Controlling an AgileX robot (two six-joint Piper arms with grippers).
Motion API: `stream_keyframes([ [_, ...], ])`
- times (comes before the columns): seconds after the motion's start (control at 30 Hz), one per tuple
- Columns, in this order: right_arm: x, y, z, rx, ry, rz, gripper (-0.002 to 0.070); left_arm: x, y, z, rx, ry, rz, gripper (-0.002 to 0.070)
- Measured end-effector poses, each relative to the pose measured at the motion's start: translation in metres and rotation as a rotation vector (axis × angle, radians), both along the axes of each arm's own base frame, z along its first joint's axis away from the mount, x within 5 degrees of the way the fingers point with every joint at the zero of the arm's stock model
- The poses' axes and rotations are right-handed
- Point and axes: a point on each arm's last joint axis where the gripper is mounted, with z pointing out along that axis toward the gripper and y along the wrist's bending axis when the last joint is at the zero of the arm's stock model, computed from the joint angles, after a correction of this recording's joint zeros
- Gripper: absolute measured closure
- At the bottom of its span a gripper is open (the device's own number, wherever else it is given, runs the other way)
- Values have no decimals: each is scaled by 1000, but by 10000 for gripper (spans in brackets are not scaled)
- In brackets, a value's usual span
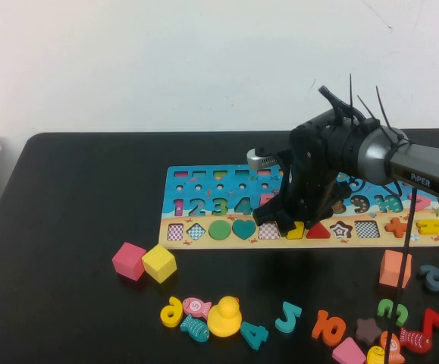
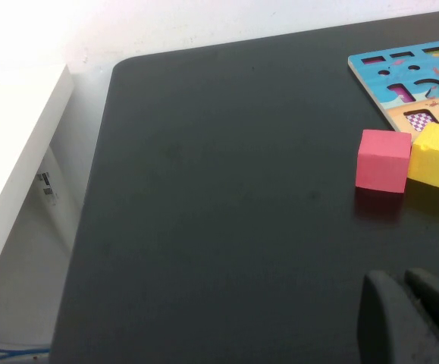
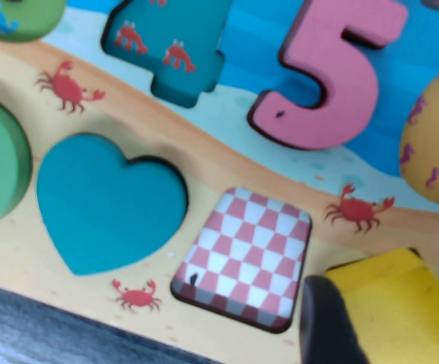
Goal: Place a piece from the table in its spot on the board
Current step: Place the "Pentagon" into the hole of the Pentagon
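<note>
The board lies across the middle of the table. My right gripper hangs low over the board's row of shape slots and is open at the yellow pentagon piece. In the right wrist view the piece sits at a slot just past the empty pink-checked slot, with one dark finger against its side. The teal heart and pink 5 are seated nearby. My left gripper is shut and empty, high over bare table near the left edge, outside the high view.
A pink cube and a yellow cube stand in front of the board's left end. A yellow duck, fish, numbers and other loose pieces lie along the front. An orange block sits at the right.
</note>
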Motion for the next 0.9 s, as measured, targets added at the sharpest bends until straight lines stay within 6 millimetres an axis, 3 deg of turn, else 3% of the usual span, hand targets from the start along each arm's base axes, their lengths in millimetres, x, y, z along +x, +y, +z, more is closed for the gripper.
stream_keyframes([
  [0.2, 0, 0, 0, 0, 1, 0, 303, 0, 0, 0, 0, 0, 0, 677],
  [0.4, -1, 1, -2, 4, 10, -22, 224, 0, 0, 0, 0, 0, 0, 677],
  [0.63, 1, 1, 2, -9, 29, -56, 202, 0, 0, 0, 0, 0, 0, 677],
  [0.9, 12, -1, 40, -79, 3, -88, 198, 0, 0, 0, 0, 0, 0, 677],
])
